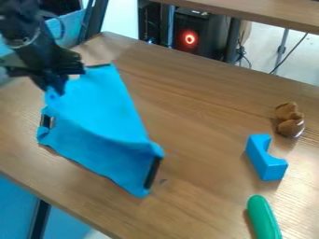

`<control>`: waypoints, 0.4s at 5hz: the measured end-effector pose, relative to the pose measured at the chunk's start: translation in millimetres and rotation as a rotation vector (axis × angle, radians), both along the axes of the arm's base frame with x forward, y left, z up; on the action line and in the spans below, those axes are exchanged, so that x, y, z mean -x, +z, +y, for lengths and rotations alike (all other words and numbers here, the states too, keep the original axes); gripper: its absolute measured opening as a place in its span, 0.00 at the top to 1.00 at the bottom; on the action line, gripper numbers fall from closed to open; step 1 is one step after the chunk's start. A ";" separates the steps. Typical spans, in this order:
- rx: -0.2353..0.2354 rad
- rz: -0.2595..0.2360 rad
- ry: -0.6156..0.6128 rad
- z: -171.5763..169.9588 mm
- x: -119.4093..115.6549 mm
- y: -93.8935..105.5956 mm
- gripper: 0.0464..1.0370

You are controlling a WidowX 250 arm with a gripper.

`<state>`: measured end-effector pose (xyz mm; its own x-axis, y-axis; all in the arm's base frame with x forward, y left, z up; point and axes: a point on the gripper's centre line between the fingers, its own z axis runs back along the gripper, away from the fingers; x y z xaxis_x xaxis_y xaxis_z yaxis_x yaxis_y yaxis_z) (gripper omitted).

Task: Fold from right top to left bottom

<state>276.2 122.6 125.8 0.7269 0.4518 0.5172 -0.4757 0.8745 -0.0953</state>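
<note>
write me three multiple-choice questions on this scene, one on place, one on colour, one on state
1. Where is the blue block?
A) between the brown plush and the green object
B) on the cloth
C) under the gripper

2. What colour is the cloth?
A) red
B) blue
C) white

3. What state is the cloth in?
A) rolled into a tube
B) hung over a chair
C) held up by the gripper

Key:
1 A: the blue block sits below the brown plush and above the green object in the picture
2 B: the cloth is bright blue
3 C: the gripper holds it up over the table
</note>
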 end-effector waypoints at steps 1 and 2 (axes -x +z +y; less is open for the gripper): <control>-0.024 0.065 -0.002 14.6 13.7 -1.3 0.78; -0.044 0.125 -0.022 18.2 29.8 3.6 0.47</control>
